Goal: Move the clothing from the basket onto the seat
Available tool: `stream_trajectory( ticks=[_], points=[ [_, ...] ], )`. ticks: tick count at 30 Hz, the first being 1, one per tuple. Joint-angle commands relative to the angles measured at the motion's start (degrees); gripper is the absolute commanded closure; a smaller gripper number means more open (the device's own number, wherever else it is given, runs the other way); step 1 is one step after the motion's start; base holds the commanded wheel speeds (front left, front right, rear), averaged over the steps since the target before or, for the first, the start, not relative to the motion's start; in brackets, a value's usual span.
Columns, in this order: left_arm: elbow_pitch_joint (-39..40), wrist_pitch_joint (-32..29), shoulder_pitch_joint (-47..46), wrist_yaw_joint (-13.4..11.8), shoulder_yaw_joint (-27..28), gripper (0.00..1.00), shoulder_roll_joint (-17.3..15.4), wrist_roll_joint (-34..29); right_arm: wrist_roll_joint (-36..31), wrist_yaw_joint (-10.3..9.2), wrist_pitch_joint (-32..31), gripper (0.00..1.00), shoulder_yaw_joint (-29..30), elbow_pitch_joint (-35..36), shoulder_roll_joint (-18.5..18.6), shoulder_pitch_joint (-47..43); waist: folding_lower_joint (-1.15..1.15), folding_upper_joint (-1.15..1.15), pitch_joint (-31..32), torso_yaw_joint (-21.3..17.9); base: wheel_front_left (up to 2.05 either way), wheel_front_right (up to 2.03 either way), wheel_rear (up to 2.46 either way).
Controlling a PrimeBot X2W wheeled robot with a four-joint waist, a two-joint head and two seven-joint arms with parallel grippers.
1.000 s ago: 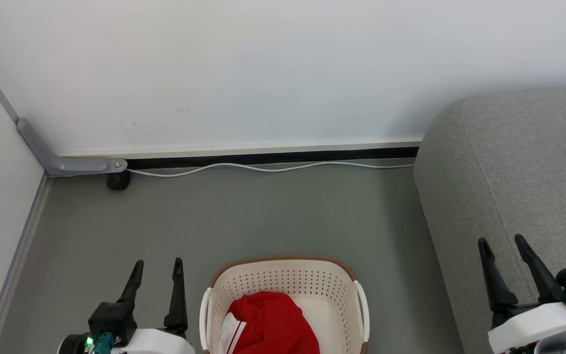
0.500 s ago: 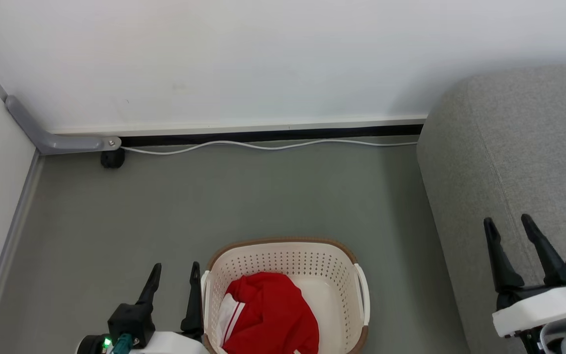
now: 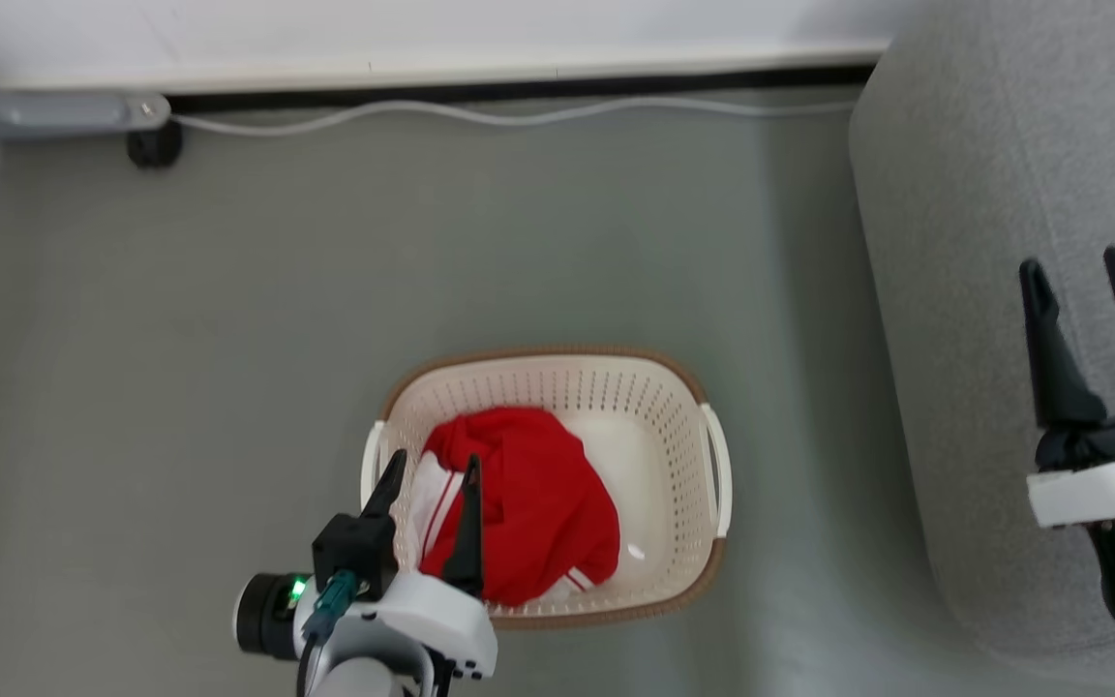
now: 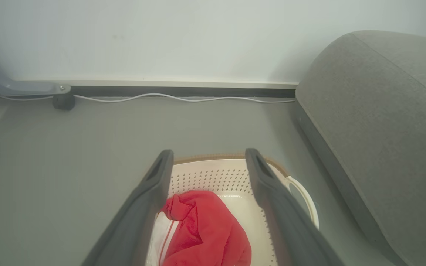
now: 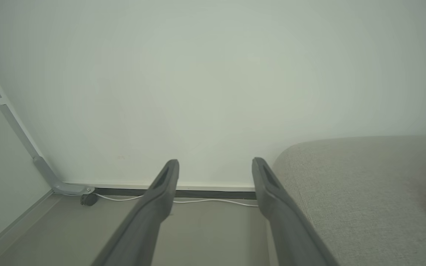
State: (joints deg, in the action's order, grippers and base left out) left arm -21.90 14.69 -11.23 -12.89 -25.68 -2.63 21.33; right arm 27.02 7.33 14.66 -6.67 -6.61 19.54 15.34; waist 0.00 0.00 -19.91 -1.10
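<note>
**Head camera tipped down; left fingers now over the basket**

Your head view has dropped since a second ago. The wall has nearly slid out of the top and everything else sits higher in the picture. Treat that as the camera's move, not the room's.

The seat takes up the right side. It is light grey woven upholstery with a rounded corner, and a stitched seam shows in the left wrist view. The floor is smooth, matte grey-green. On it, well apart from the wall and near the seat, stands the basket, now seen whole. It is a rounded oblong of cream plastic with rows of small holes, a brown rim and a white handle at each side. The clothing lies crumpled in the basket's left half. It is soft bright red cloth with a white panel and thin stripes at its left edge.

One real change: the left fingers, a second ago beside the basket's left wall, now hang over that wall and the clothing's striped edge. They are spread apart and grasp nothing; you cannot tell whether they touch the cloth. The right fingers, long, dark and tapered, stand spread and empty over the seat's edge, as before.

A thin white cable snakes along the black skirting.
</note>
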Motion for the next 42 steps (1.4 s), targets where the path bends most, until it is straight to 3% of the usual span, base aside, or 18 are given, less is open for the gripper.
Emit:
stream_trajectory(
  ticks=[1,10,22,29,42],
  points=[
    [0.17,0.31,-2.9,-0.82,0.53,0.0,-0.25,0.8,0.92,0.16,0.34,0.0,-0.82,2.35,1.84,1.54,0.0,0.0,-5.72,-0.6,0.0,0.0,0.0],
    [-7.51,0.31,-12.38,-3.09,-4.9,0.0,-0.25,5.74,3.08,0.16,0.34,0.0,-1.21,6.34,4.35,7.33,0.0,0.0,-16.06,-1.79,0.0,0.0,0.0],
    [-21.6,0.31,-25.15,-2.82,-12.85,0.0,-0.25,12.55,4.56,0.16,0.34,0.0,-2.43,9.97,6.04,12.8,0.0,0.0,-26.46,-4.48,0.0,0.0,0.0],
    [-31.85,0.25,-33.07,-2.56,-20.74,0.0,-0.25,18.47,4.98,0.16,0.34,0.0,-3.83,11.1,5.68,14.25,0.0,0.0,-29.61,-6.75,0.0,0.0,0.0],
    [-41.57,-11.98,-43.81,-6.96,-33.54,0.0,-0.25,25.4,5.46,0.16,0.34,0.0,-5.25,12.66,4.16,15.75,0.0,0.0,-34.18,-10.34,0.0,0.0,0.0]
  ],
)
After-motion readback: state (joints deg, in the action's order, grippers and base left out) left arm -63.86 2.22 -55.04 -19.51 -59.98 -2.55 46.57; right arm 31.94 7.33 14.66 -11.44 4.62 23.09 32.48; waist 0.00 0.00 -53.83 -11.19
